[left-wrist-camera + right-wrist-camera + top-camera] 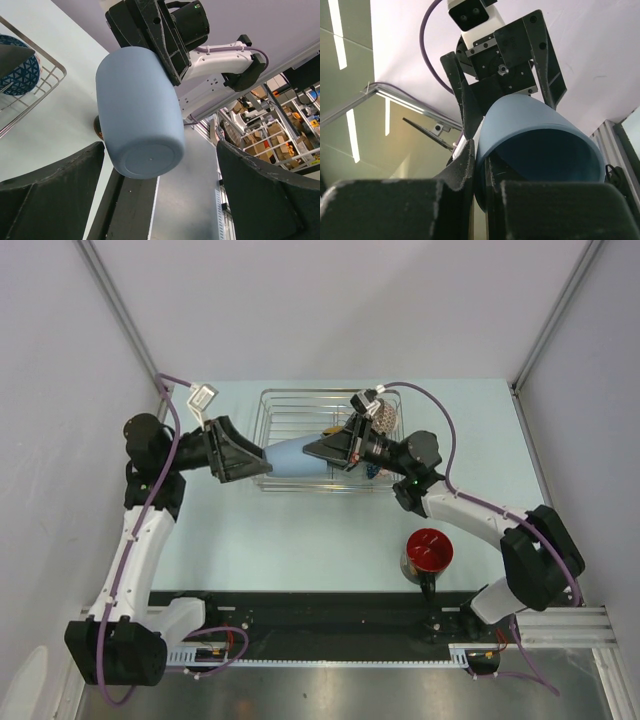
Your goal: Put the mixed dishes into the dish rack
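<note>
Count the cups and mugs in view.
2. The blue cup is in the right gripper over the rack; the mug stands on the table. More may be hidden.

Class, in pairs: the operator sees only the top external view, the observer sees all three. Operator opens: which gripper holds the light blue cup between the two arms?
Observer: The right gripper; its wrist view shows it pinching the wall of the light blue cup, one finger inside the rim, one outside.
Operator: And the other one?
Observer: The left gripper is open: its wrist view shows fingers spread wider than the cup's base, clear space at one side.
Operator: Anything inside the cup?
Observer: No; the right wrist view looks into its mouth, and what shows is empty.
</note>
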### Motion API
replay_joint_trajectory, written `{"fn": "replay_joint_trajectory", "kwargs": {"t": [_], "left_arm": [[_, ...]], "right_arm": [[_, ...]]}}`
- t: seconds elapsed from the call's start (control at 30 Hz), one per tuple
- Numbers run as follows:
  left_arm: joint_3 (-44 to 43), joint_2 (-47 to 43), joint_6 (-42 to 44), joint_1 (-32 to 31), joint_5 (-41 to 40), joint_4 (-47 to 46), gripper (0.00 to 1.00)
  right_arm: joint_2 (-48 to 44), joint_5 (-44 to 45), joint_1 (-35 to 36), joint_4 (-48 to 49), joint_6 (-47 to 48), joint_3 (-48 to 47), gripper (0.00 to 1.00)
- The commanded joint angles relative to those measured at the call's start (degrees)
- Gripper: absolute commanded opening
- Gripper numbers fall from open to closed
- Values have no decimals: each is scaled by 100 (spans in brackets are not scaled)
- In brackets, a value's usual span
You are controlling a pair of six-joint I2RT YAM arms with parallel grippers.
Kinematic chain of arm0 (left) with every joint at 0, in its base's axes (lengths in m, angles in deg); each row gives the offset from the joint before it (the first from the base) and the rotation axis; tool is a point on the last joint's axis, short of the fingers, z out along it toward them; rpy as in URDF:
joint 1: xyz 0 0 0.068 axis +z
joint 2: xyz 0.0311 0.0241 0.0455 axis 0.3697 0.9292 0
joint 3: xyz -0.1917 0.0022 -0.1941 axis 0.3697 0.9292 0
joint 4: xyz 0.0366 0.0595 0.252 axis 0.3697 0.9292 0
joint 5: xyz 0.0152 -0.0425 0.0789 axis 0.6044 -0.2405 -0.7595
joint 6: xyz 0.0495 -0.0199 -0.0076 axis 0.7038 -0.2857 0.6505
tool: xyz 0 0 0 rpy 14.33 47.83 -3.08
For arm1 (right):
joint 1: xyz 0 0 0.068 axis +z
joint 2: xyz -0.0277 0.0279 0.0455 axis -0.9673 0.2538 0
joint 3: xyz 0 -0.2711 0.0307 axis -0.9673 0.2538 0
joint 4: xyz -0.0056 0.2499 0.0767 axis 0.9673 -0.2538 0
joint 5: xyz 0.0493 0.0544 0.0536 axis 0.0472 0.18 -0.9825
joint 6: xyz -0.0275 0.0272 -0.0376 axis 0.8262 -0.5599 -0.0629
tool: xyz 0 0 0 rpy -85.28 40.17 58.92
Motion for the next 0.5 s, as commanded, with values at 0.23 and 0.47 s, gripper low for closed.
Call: {"fn": "replay_joint_trajectory", "kwargs": {"t": [0.23,0.47], "left_arm": [[66,30,139,-289,-306,-171,100],[-83,101,833,-605,-781,461,100]], "right_arm": [[422,472,197,1607,-542,-57,0],[501,516,285,1748,-551,-48,0]]}}
